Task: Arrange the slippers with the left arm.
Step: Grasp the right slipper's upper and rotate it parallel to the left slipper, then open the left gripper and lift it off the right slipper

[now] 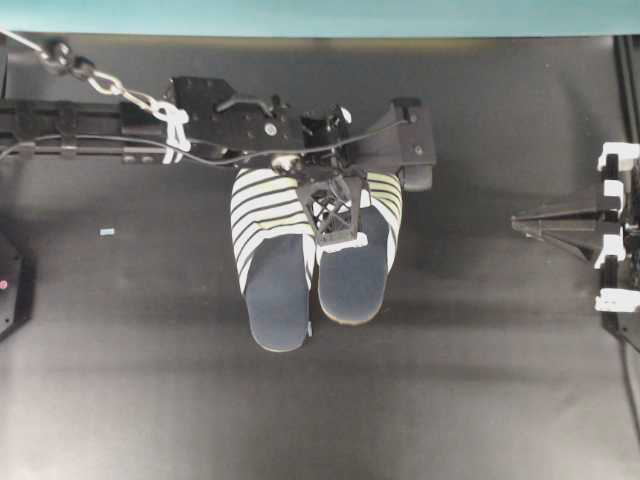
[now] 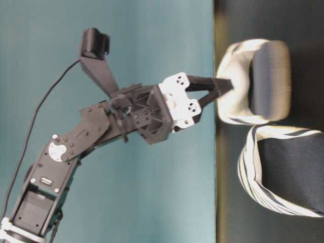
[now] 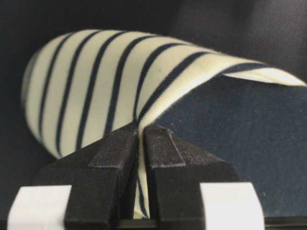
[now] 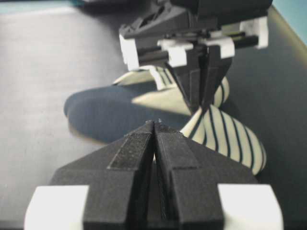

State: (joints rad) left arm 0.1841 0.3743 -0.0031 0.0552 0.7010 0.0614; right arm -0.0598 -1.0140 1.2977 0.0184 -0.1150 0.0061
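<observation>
Overhead: both slippers (image 1: 310, 265) lie side by side, touching, around the middle of the desk, heels toward the near edge. The left arm (image 1: 210, 120) reaches in along the far edge; left gripper (image 1: 340, 225) sits over the right-hand slipper (image 1: 355, 270), at the cream rim of its striped upper. Left-hand slipper (image 1: 272, 270) untouched. Right gripper (image 1: 530, 225) parked at the right edge, well apart.

Table-level: the left gripper's tips meet on the upper's edge of the far slipper; the upper looks slightly lifted.

Left wrist: fingers (image 3: 115, 153) pinched nearly together on the striped cloth rim, fabric sandwiched between the pads, navy insole beside it.

Right wrist: right gripper's jaws pressed together, nothing between them; slippers and left gripper ahead.

Step, as a judgement: grasp made on one slipper, repositioning in hand. Pair looks close to aligned, though the left-hand heel sits nearer the near edge. Next move calls for a small drag to even the heels, then release; cloth could slip from the pinch.

Surface: matte black desk, a small pale scrap (image 1: 107, 232) toward the left edge. Teal wall (image 1: 300, 15) behind.
</observation>
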